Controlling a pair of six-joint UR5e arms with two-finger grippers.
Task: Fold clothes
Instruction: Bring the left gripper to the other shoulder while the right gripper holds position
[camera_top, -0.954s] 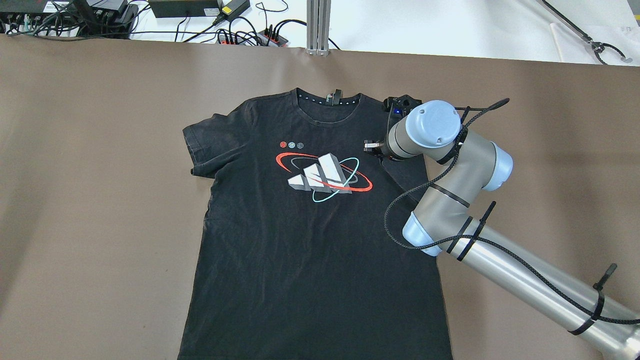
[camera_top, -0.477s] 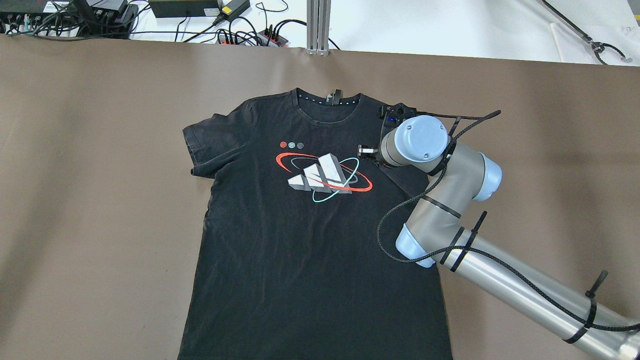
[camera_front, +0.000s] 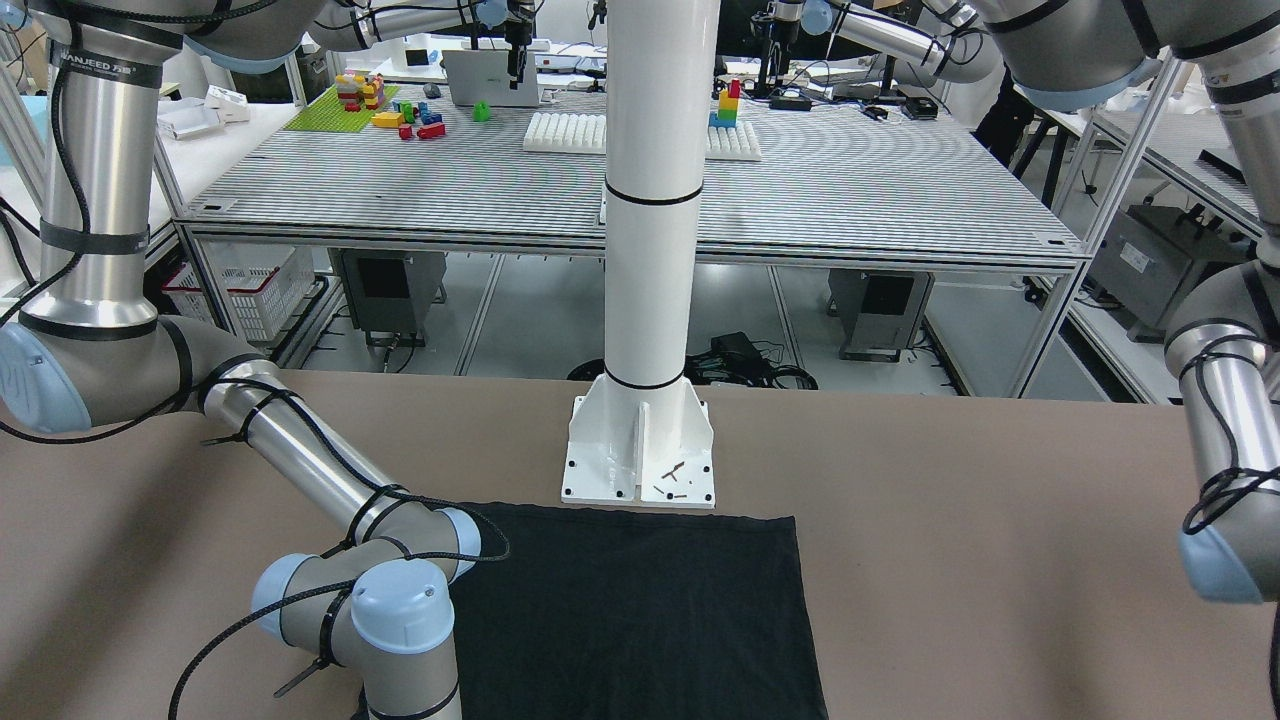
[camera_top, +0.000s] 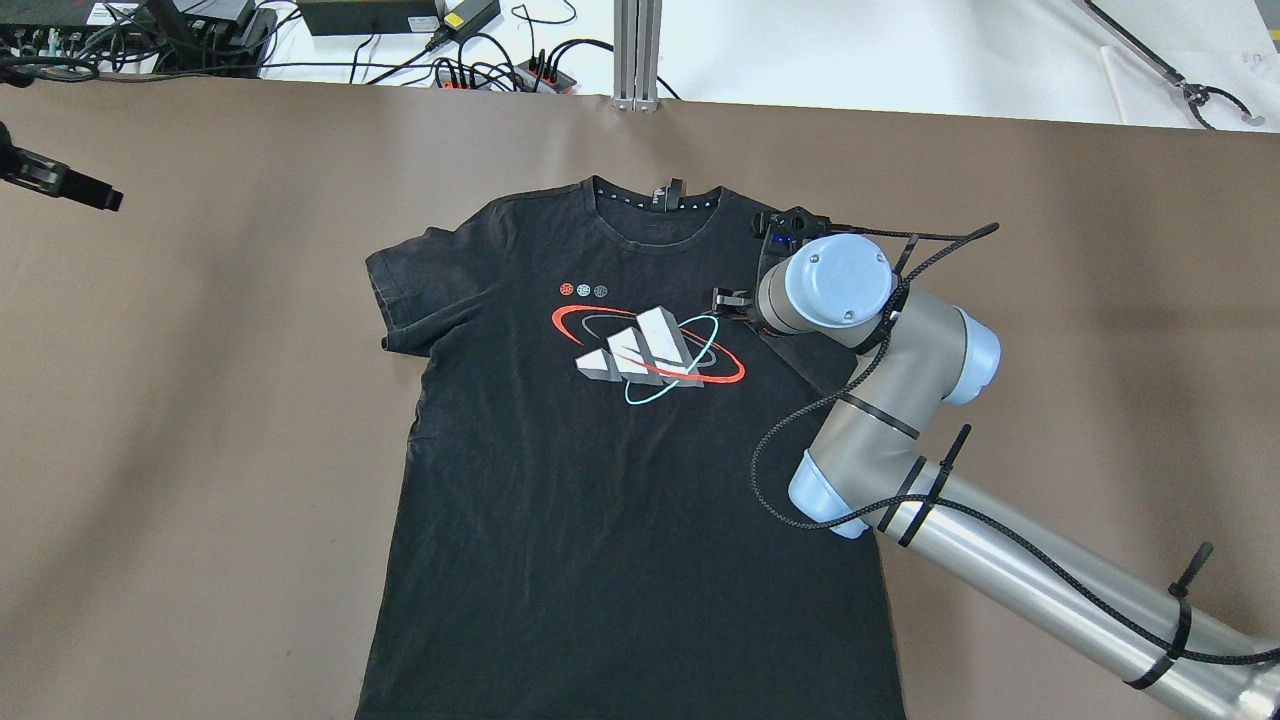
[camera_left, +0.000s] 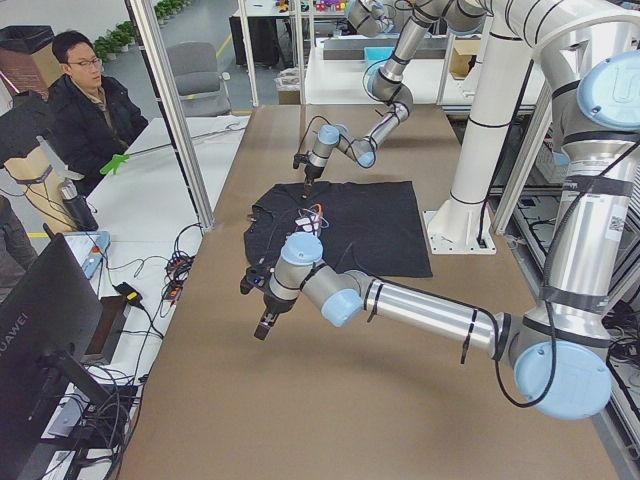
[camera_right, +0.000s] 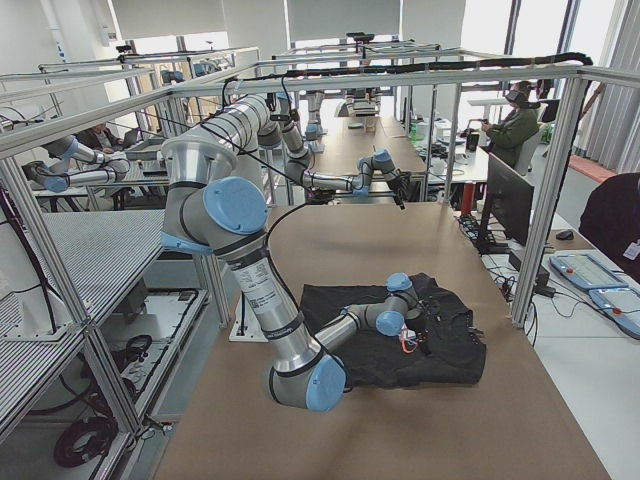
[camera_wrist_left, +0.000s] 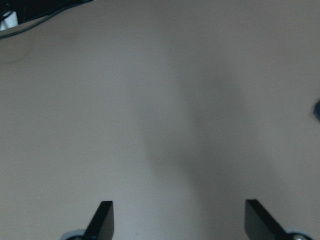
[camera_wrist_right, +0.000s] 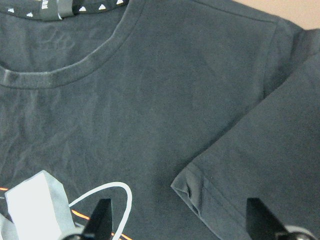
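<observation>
Nearest us, the shirt (camera_top: 600, 500) lies flat on the table (camera_top: 200, 450), hem toward our base. Over its chest our right gripper (camera_wrist_right: 180, 220) hovers, jaws apart and empty, one sleeve (camera_wrist_right: 260, 165) already folded in. Next, we reckon, our left gripper (camera_top: 60, 185), also apart and well off to the side, must reach the other sleeve (camera_top: 400, 300).

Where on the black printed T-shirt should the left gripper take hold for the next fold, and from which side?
Probably the hemmed cuff of the outspread sleeve, coming from the black T-shirt's outer side with the left gripper: that edge lies flat and free on the brown table.
</observation>
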